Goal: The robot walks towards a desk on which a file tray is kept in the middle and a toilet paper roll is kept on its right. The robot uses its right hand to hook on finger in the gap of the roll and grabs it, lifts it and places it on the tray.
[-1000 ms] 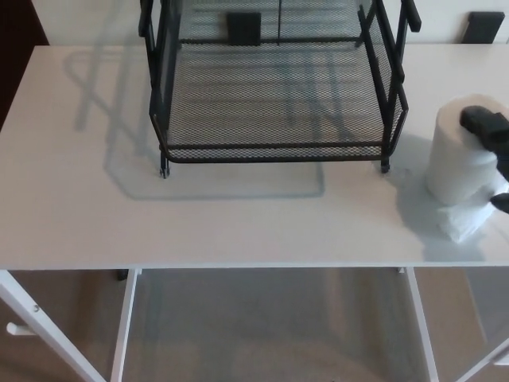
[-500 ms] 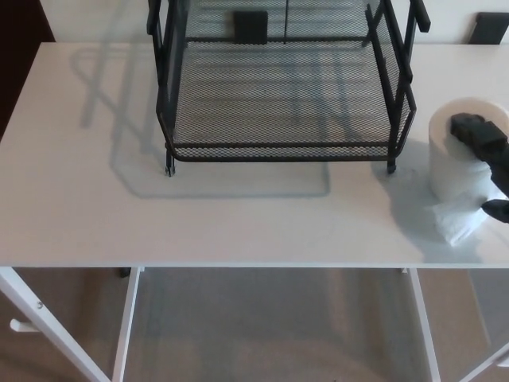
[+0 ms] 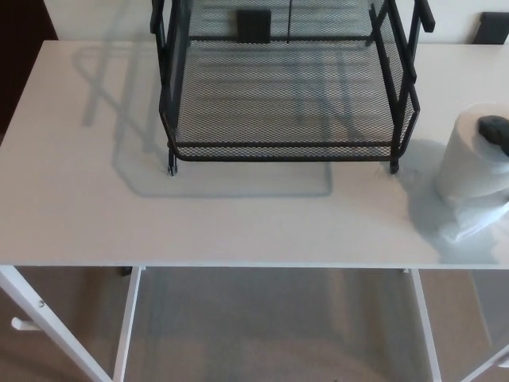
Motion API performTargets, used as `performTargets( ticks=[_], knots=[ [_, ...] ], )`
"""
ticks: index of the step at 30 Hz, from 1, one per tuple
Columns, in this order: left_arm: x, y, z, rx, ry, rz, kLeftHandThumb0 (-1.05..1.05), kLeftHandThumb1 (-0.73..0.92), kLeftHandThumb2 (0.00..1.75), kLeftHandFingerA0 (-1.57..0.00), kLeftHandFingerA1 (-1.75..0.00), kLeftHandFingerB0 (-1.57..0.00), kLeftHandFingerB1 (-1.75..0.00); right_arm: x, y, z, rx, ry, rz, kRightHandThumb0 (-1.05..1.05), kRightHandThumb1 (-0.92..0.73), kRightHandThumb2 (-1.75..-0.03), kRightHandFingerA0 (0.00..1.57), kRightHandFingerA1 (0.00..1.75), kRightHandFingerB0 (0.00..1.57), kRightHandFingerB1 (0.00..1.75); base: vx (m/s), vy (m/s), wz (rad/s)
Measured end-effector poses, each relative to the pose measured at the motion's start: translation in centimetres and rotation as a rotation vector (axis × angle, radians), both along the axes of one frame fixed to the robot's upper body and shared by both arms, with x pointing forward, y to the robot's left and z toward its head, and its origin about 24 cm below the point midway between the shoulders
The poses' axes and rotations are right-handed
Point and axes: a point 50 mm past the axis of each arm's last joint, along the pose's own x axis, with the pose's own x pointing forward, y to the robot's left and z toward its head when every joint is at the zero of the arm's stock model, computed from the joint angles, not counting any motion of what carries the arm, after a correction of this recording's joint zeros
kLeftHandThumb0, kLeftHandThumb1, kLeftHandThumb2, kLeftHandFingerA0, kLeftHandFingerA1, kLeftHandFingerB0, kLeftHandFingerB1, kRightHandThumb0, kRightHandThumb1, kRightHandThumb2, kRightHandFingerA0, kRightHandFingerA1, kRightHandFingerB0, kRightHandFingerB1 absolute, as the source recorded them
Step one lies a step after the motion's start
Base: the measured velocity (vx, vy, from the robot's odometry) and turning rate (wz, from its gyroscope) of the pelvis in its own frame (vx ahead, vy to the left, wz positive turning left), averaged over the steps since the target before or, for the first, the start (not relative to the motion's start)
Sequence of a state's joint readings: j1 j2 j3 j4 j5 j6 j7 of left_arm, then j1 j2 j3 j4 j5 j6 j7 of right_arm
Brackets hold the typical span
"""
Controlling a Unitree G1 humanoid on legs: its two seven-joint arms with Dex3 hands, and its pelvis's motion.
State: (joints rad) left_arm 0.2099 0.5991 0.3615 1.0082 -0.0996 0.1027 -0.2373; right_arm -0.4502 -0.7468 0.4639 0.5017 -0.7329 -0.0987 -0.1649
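Observation:
The black wire-mesh file tray (image 3: 278, 150) stands at the middle back of the white desk (image 3: 95, 207). To its right, a white toilet paper roll (image 3: 469, 163) leans slightly rightward at the picture's right edge, and a loose paper tail (image 3: 477, 221) lies below it. Only a black part of my right hand (image 3: 495, 131) shows. It sits in the top of the roll at the core hole, and the rest of the hand is cut off by the frame. My left hand is out of sight.
The tray's upper tier and black posts (image 3: 406, 72) rise just left of the roll. The desk's front edge (image 3: 238, 265) runs across the picture, with white legs and beige floor below. A dark object (image 3: 493, 28) stands at the back right.
The roll and my right hand have shifted to the right and the roll now leans. Less of the hand shows. The camera has drifted slightly, and the tray itself has stayed put.

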Motion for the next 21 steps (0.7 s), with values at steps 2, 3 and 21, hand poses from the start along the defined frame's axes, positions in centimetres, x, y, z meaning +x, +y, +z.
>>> performTargets(
  ticks=[2, 3, 21],
  knots=[
    [0.1, 0.0, 0.0, 0.0, -0.002, 0.0, -0.74, 0.67, 0.97, -0.38, -0.69, -0.16, -0.59, 0.0, 0.1, 0.2, 0.005, 0.001, 0.002, -0.37, -0.6, -0.61, 0.84, 1.43, 0.89, 0.53, 0.0, 0.0, 0.0],
    [0.1, 0.0, 0.0, 0.0, -0.003, 0.0, -0.74, 0.86, 0.65, -0.41, -0.71, -0.16, -0.6, 0.1, 0.1, 0.3, 0.008, -0.002, 0.004, -0.37, -0.59, -0.61, 0.83, 1.46, 0.89, 0.52, 0.0, 0.0, 0.0],
    [-0.3, 0.0, 0.0, 0.001, 0.004, 0.001, -0.73, 0.83, 0.65, -0.32, -0.66, -0.17, -0.56, 0.6, 1.5, 2.6, 0.084, 0.049, 0.021, -0.44, -0.62, -0.59, 0.89, 0.87, 0.49, 0.36, 0.0, 0.0, 0.0]
  ],
)
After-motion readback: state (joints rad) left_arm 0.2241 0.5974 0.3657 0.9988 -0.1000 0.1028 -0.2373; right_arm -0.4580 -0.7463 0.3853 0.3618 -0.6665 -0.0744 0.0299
